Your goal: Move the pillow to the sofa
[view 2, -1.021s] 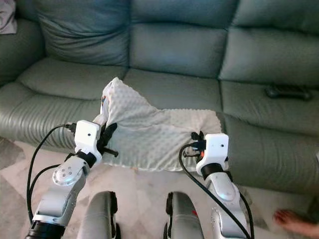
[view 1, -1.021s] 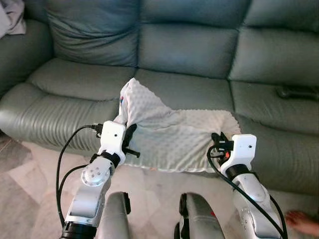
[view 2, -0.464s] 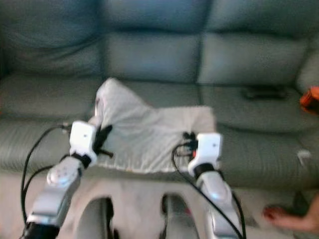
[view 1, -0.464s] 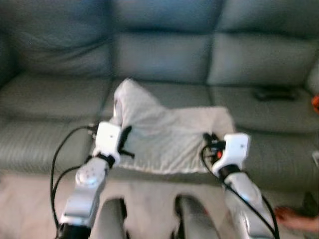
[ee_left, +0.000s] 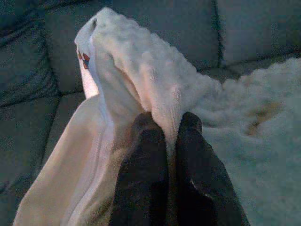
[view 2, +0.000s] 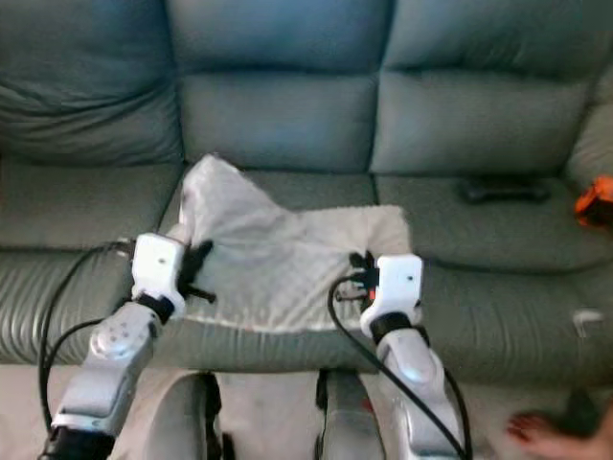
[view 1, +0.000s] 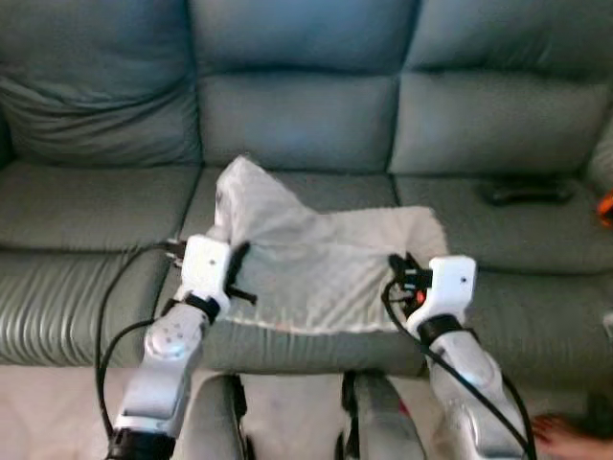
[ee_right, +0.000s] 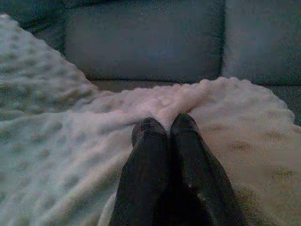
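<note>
A grey-green leather sofa carries everything here. The white pillow is held up in front of its middle seat. A dark remote-like object rests at two o'clock from it.

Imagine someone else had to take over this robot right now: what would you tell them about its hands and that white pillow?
Left gripper: shut on a fold of the white pillow, holding that corner raised.
Right gripper: shut on the pillow's other edge.
The pillow hangs spread between the grippers in front of the middle seat of the grey-green sofa.
Done: pillow brought up to the seat.
Left: probably lower it onto the seat, open both grippers and draw the arms back.
Note: a dark remote lies on the seat toward the robot's right, and a person's foot is on the floor there.
</note>
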Robot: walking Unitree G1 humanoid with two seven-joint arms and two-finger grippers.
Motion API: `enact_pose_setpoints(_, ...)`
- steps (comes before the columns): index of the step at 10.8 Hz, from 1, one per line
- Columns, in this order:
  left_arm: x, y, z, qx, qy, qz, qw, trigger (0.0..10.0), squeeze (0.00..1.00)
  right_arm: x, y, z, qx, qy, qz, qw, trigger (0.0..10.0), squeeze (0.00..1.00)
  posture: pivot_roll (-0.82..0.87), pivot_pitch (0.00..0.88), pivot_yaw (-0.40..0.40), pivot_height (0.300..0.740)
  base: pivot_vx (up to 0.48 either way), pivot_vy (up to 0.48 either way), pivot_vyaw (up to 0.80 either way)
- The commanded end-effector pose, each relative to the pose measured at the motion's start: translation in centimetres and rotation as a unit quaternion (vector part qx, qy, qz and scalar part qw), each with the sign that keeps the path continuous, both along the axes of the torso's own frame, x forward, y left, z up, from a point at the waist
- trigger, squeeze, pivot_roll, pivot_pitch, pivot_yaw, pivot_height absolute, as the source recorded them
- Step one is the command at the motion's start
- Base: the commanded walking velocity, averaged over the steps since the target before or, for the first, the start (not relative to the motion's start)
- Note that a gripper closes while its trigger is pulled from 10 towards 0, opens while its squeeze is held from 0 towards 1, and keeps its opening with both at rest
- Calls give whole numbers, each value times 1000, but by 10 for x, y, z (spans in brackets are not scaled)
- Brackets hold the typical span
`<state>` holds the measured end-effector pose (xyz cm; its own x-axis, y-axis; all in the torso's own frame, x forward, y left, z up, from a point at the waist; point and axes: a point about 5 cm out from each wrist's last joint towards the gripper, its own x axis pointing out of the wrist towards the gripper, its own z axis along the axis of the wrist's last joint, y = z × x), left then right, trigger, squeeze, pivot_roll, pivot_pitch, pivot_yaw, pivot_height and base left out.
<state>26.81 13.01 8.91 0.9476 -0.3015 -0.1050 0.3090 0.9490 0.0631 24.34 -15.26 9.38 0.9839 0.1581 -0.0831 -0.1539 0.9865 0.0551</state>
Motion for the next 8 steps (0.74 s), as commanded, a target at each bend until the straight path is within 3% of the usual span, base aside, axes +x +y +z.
enact_pose_setpoints(1, 2, -5, 4, 4, -12, -8, 1000, 10000, 0, 2, -3, 7, -1, -14, -3, 1000, 10000, 0, -74, 104, 1, 620, 0, 0, 556)
enact_pose_setpoints(2, 4, 1, 4, 9, -11, 0, 1000, 10000, 0, 9, -3, 11, 1, -20, -5, 1000, 10000, 0, -68, 122, -1, 620, 0, 0, 544)
enact_pose_setpoints(8, 3, 20, 4, 37, -5, 10, 999, 10000, 0, 19, 6, 18, 26, -17, -1, 1000, 10000, 0, -38, 216, -7, 620, 0, 0, 0)
